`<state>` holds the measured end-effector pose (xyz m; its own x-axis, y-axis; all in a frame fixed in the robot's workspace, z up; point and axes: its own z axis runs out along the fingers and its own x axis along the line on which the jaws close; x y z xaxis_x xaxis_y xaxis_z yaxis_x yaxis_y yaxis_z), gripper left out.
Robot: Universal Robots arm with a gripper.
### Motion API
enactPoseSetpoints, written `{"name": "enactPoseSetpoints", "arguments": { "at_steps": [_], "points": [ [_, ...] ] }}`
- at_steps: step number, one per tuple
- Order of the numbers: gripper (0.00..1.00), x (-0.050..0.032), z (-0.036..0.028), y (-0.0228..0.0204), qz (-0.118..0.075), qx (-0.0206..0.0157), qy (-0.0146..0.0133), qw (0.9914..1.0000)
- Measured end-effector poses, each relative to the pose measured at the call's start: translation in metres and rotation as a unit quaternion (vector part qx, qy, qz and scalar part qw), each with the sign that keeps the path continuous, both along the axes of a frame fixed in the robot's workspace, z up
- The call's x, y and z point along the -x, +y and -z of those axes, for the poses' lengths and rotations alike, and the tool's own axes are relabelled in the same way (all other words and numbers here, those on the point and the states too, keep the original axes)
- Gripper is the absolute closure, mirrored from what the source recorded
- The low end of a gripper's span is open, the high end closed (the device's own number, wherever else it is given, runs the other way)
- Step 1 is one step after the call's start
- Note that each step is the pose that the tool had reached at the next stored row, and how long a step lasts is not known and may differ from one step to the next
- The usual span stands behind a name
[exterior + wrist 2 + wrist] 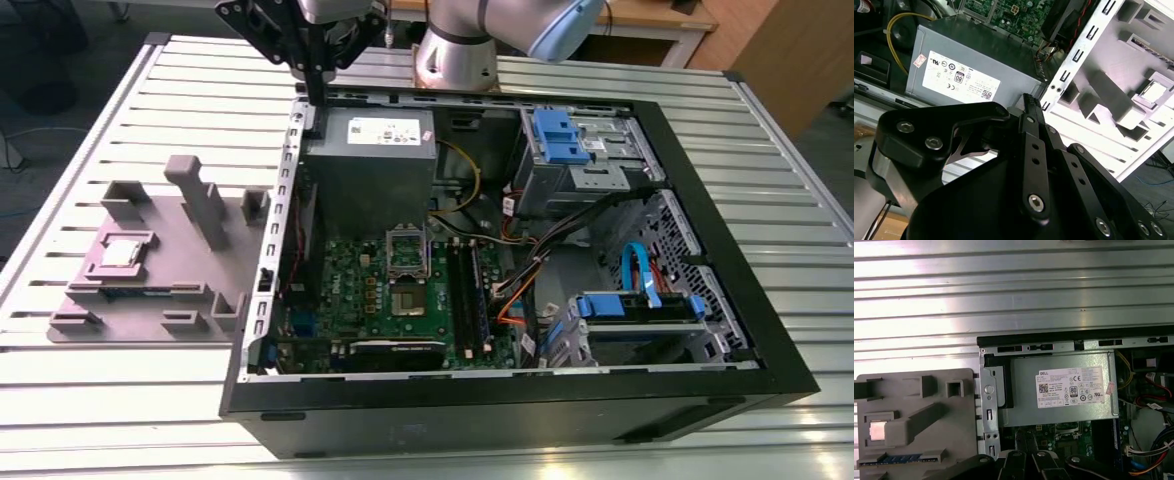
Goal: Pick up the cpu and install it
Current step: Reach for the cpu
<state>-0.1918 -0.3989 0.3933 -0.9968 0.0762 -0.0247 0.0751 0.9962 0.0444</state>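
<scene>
One robot arm (461, 50) carries one gripper (315, 88). One slatted metal table (120, 90) bears one open computer case (507, 400) and one grey fixture tray (167, 235). The tray holds one cpu (124, 251) and one memory module (901, 458). Inside the case there are one grey power supply (367, 170) with one large white label (383, 131), one green motherboard (360, 300), one raised metal socket frame (404, 240), and two blue drive brackets: both in the case's right half, one at the back, the other (641, 305) at the front. There is also one yellow cable (889, 35) and one flat blue cable (631, 262).
</scene>
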Motion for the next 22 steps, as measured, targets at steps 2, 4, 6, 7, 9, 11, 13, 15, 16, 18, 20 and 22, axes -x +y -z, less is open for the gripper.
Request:
{"name": "enactPoseSetpoints", "arguments": {
  "at_steps": [2, 4, 6, 7, 9, 11, 13, 15, 16, 18, 20, 22],
  "points": [
    [0.89, 0.0003, 0.0, 0.0, 0.0, 0.0, 0.0, 1.0],
    [0.89, 0.0003, 0.0, 0.0, 0.0, 0.0, 0.0, 1.0],
    [0.89, 0.0007, 0.0, 0.0, 0.0, 0.0, 0.0, 1.0],
    [0.89, 0.001, 0.0, 0.0, 0.0, 0.0, 0.0, 1.0],
    [0.89, 0.0018, 0.0, 0.0, 0.0, 0.0, 0.0, 1.0],
    [0.89, 0.0029, 0.0, 0.0, 0.0, 0.0, 0.0, 1.0],
    [0.89, 0.0041, -0.0001, 0.0, 0.0, 0.0, 0.0, 1.0],
    [0.89, 0.0057, 0.0, 0.0, 0.0, 0.0, 0.0, 1.0],
    [0.89, 0.0067, 0.0, 0.0, 0.0, 0.0, 0.0, 1.0],
    [0.89, 0.0086, 0.0, 0.0, 0.0, 0.0, 0.0, 1.0],
    [0.89, 0.011, 0.0, 0.0, 0.0, 0.0, 0.0, 1.0],
    [0.89, 0.0135, 0.0, 0.0, 0.0, 0.0, 0.0, 1.0]
  ]
}}
